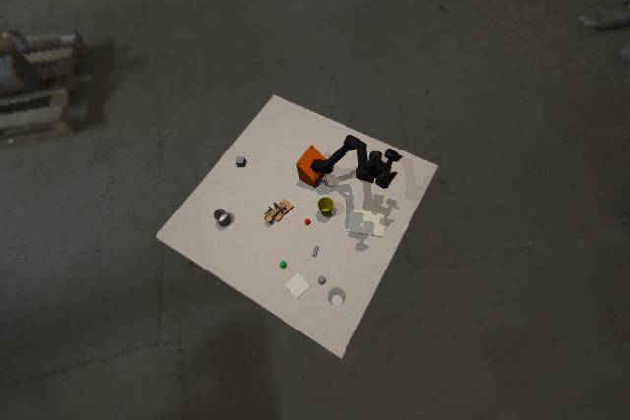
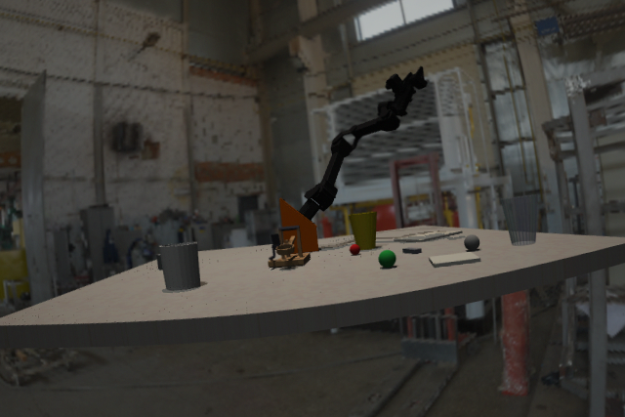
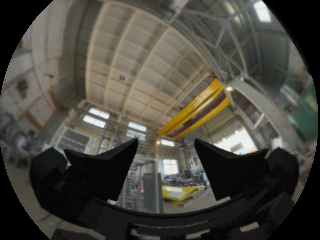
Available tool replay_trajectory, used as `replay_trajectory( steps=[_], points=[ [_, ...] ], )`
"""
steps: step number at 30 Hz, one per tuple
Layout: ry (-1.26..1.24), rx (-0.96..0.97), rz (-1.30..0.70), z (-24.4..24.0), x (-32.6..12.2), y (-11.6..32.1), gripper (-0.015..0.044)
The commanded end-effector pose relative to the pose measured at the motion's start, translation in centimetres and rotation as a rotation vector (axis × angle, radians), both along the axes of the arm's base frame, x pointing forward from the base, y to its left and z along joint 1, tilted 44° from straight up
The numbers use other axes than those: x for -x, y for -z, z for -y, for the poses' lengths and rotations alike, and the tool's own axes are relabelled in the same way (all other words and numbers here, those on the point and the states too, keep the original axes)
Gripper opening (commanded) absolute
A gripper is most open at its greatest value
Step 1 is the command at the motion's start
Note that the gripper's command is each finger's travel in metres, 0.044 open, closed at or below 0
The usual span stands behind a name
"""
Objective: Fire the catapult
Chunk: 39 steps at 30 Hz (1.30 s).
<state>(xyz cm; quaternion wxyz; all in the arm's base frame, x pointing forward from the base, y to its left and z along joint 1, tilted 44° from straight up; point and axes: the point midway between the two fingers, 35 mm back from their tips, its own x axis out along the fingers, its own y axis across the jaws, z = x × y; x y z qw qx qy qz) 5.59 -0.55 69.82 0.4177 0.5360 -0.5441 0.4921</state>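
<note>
The small wooden catapult (image 1: 285,206) (image 2: 288,261) stands on the table, its round cup end toward the lower left in the top view. No ball shows in its cup. A red ball (image 1: 307,221) (image 2: 354,249), a green ball (image 1: 283,264) (image 2: 387,258) and a grey ball (image 1: 321,279) (image 2: 472,242) lie apart on the table. A grey cup (image 1: 220,216) (image 2: 181,267) stands left of the catapult, and a clear ribbed cup (image 1: 336,297) (image 2: 522,221) stands far right; I cannot tell which is the white mug. My gripper (image 1: 398,165) (image 2: 407,78) (image 3: 166,142) is open and empty, high above the table.
A yellow cup (image 1: 325,206) (image 2: 364,229) stands near the orange arm base (image 1: 307,173) (image 2: 298,230). Two pale flat plates (image 1: 297,285) (image 2: 454,259), a small grey block (image 1: 315,251) (image 2: 411,250) and a grey cube (image 1: 240,161) also rest on the table.
</note>
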Motion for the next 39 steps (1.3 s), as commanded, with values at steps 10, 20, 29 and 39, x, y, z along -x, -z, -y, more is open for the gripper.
replay_trajectory(
  steps=[10, 20, 29, 39],
  points=[
    [0.133, 0.076, -0.187, -1.7, -6.3, 0.6, 0.0440],
    [0.256, 0.114, -0.317, -1.9, -10.5, 1.6, 0.0440],
    [0.413, 0.241, -0.536, -2.7, -17.9, 4.0, 0.0440],
    [0.572, 0.408, -0.788, -2.5, -26.2, 8.6, 0.0440]
  ],
)
